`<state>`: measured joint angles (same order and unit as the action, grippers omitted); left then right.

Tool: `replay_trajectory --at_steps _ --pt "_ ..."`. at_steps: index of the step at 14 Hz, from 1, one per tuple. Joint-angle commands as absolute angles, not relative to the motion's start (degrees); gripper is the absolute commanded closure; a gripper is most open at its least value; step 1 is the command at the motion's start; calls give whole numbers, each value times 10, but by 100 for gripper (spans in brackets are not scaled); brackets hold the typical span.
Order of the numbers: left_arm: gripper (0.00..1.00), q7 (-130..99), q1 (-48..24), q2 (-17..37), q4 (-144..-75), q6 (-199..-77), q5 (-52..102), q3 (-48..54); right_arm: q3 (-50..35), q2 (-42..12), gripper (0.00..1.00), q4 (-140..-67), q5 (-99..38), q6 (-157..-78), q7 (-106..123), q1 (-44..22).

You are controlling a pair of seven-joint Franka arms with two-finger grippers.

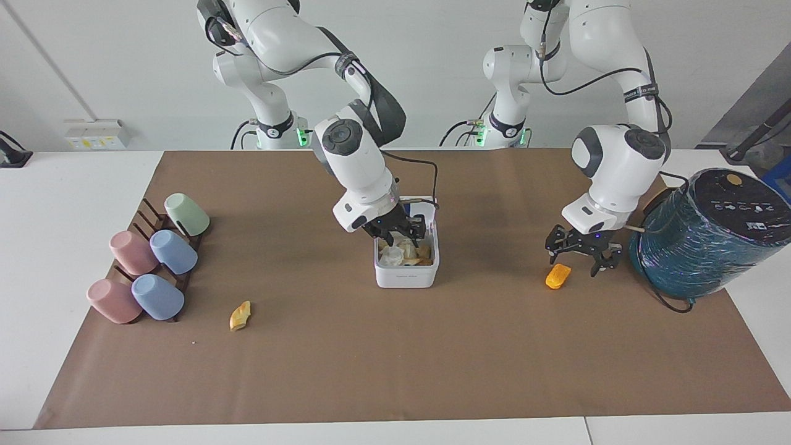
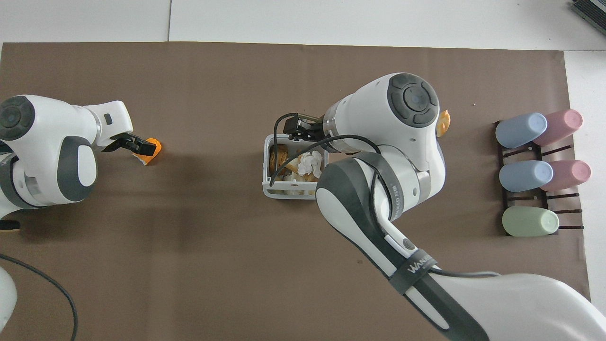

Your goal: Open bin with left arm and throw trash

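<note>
Two peels (image 1: 557,275) (five cups (image 1: 152,264)) out.

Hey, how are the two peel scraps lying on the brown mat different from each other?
The orange peel is a deeper, solid orange; the yellow peel is paler, curled and ragged. The orange peel lies toward the left arm's end, right under the open left gripper; the yellow peel lies toward the right arm's end, near the cup rack, with no gripper by it. Both rest on the mat, outside the bin.
</note>
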<state>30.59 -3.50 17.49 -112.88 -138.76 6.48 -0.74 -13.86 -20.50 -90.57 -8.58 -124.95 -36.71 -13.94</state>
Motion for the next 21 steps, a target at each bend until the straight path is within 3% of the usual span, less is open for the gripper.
replay_trajectory --at_steps 1,6,7,8,9,15,21 --pt "0 323 -33 174 -1153 -1409 79 -2 -143 -178 0 -914 -22 -1245 -320 -88" --pt "1 323 -37 172 -1170 -1412 79 -2 -142 -198 0 -938 28 -1283 -101 17" --pt "37 322 -36 172 -1169 -1409 79 -2 -142 -210 0 -948 43 -1311 -74 39" --pt "82 320 -34 172 -1168 -1410 79 -2 -142 -227 0 -953 70 -1331 -49 53" --pt "100 318 -33 171 -1165 -1409 79 -2 -142 -242 0 -955 92 -1343 -40 65" --pt "100 304 -37 130 -1128 -1339 103 -2 -142 -309 0 -983 109 -1418 -44 100" --pt "100 235 -121 132 -1038 -1296 102 4 -139 -301 2 -1021 125 -1417 -43 114"
